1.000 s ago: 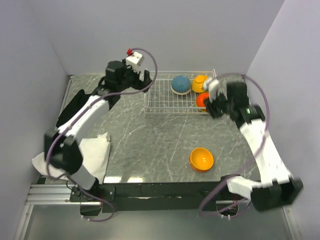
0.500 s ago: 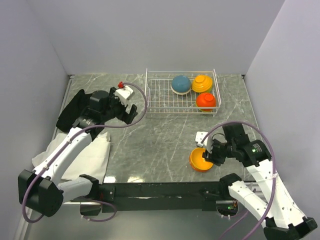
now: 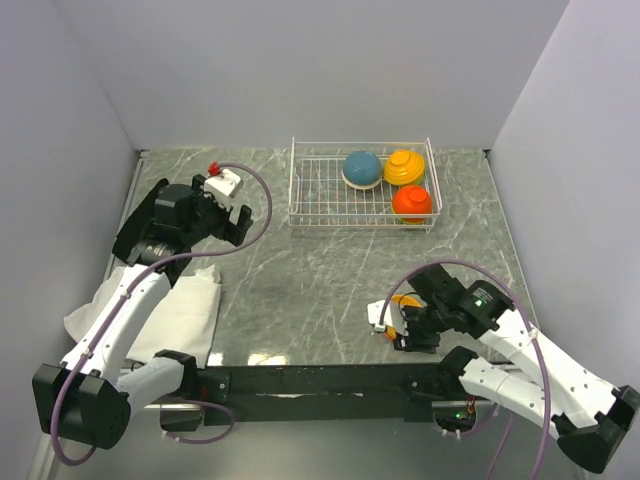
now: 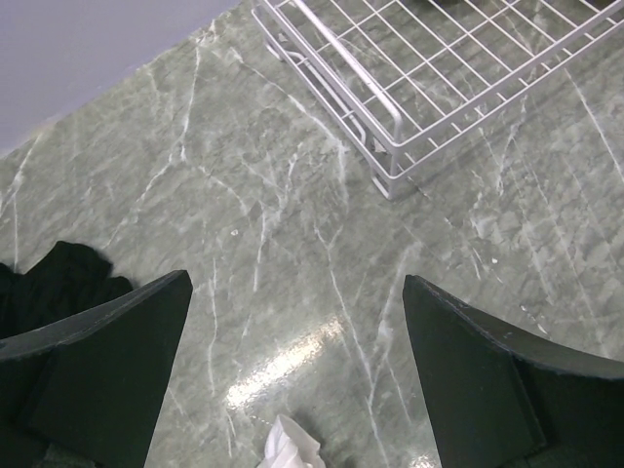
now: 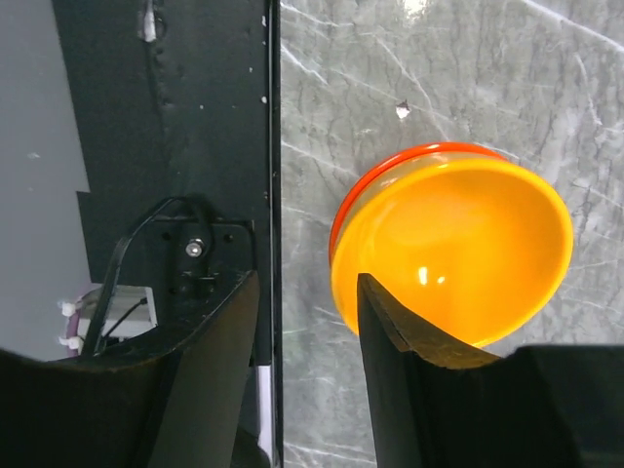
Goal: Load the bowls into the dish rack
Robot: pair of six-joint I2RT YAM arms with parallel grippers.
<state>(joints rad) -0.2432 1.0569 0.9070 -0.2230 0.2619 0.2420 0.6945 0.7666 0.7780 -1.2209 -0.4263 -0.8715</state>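
Your right gripper [image 5: 307,292] stands apart, straddling the rim of the orange bowl [image 5: 458,244] at the counter's [image 5: 439,58] front edge. Your left gripper [image 4: 292,288] is wide apart and holds nothing, near the dish rack [image 3: 320,195]. The rack holds a teal bowl [image 3: 361,168], a yellow bowl [image 3: 404,166] and a red-orange bowl [image 3: 411,203].

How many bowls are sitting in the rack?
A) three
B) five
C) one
A: the top view shows three in the rack: a blue bowl, a yellow bowl and an orange bowl.
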